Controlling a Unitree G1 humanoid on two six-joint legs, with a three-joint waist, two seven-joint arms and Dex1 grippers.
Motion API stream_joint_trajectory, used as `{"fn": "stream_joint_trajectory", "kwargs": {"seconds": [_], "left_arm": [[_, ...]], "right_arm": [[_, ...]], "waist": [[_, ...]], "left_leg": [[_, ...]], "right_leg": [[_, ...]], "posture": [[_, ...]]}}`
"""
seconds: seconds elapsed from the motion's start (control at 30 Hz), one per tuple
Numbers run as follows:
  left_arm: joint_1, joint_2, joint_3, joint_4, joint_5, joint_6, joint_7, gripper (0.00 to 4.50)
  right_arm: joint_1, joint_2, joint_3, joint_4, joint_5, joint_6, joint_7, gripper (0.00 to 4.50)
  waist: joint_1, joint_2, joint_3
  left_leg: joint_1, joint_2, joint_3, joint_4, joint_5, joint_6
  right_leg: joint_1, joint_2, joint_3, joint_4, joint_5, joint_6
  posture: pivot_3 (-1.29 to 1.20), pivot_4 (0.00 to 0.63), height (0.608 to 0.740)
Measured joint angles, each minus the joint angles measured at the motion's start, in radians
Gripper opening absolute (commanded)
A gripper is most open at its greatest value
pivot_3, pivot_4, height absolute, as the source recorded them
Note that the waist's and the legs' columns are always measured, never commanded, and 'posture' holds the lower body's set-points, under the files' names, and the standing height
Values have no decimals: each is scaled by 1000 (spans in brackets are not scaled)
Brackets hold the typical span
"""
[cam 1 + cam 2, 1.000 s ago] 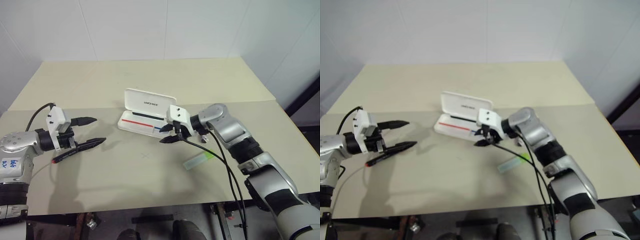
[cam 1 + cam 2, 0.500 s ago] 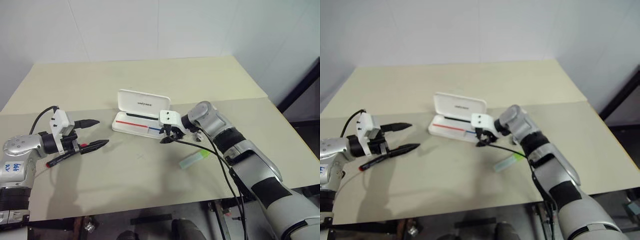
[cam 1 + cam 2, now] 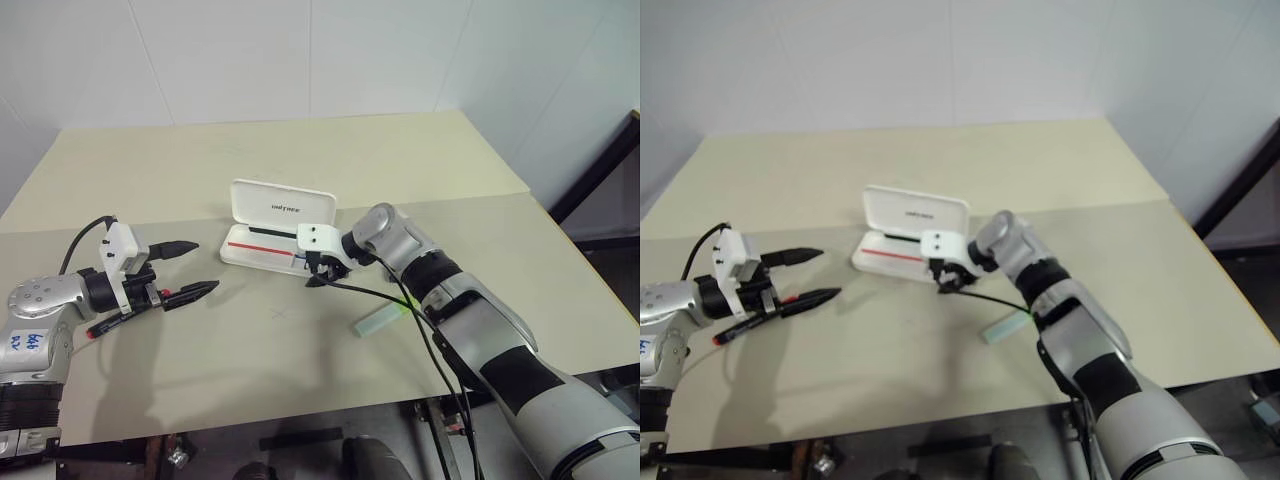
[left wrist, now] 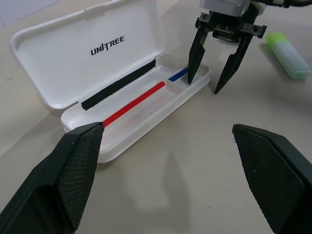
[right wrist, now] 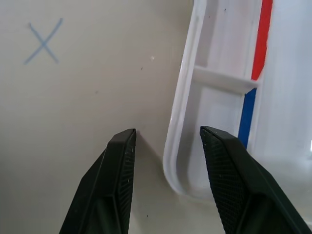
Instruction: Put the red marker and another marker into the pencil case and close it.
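With the white hard-plastic hinged pencil case [image 3: 268,228] open and empty, both markers still out. Right tool [image 4: 213,82] parted, empty, straddling its rim; left tool [image 3: 190,270] released. Next: grip the case's rim.

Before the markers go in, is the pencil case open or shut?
Open: the pencil case has its lid raised, and its tray shows bare.

1. Head stereo pair: I'm looking fwd and down over the table [image 3: 300,350] from above, mid-range; both eyes share nearly the same scene.
2. L wrist cam: low, close, facing the open pencil case [image 4: 97,58] and right gripper [image 4: 214,87].
3. R wrist cam: v. close, above the case's corner; overlaps L wrist there.
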Motion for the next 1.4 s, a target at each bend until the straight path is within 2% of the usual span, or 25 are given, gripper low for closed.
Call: {"fn": "stream_joint_trajectory", "kwargs": {"seconds": [0.13,0.17,0.53,0.67,0.77,0.87,1.03,1.17,1.4], "left_arm": [[1,0,0,-1,-1,3,3,4500],[1,0,1,-1,-1,4,4,4500],[-4,-7,0,-3,-1,4,8,4500],[-14,-9,-2,0,-1,4,4,4500],[-21,-12,-3,4,-1,3,-1,4500],[-28,-18,-6,8,-1,2,-5,4500],[-40,-24,-14,12,-1,1,-13,4500],[-42,-24,-22,13,0,1,-19,4500],[-42,-25,-24,13,0,2,-25,4500]], "right_arm": [[-13,1,-3,32,-13,-25,-6,187],[-17,1,-6,35,-16,-26,-7,23],[-24,-18,-12,43,-26,-44,33,23],[55,-110,-14,-138,-14,-8,121,23],[180,-190,-14,-377,3,73,183,23],[300,-253,-14,-622,21,164,213,23],[427,-324,-9,-877,33,265,237,23],[464,-375,-7,-954,46,294,249,23],[463,-417,-6,-950,55,279,250,23]], "waist": [[-3,0,0],[-4,0,0],[-7,0,0],[-1,0,0],[7,0,0],[10,0,0],[13,-1,0],[15,-1,0],[17,-1,0]], "left_leg": [[0,0,0,0,0,0],[0,0,0,0,0,0],[0,0,-1,0,0,0],[-1,0,-1,0,0,0],[-1,0,-1,-1,-1,-1],[-1,0,-1,-1,-1,-1],[-1,0,-1,0,-3,3],[0,0,-1,2,-4,4],[0,0,-1,1,-4,4]], "right_leg": [[0,0,0,0,0,0],[0,0,0,0,0,0],[0,-1,-1,0,0,0],[0,-1,-1,-1,0,0],[0,-1,-2,-2,0,0],[0,-1,-2,-2,0,0],[0,0,-2,-1,0,0],[0,0,-2,-1,0,0],[1,0,-2,-2,0,0]], "posture": [[0,150,740],[0,150,740],[0,150,740],[0,150,740],[0,150,740],[0,150,740],[0,150,740],[0,150,740],[0,150,740]]}}
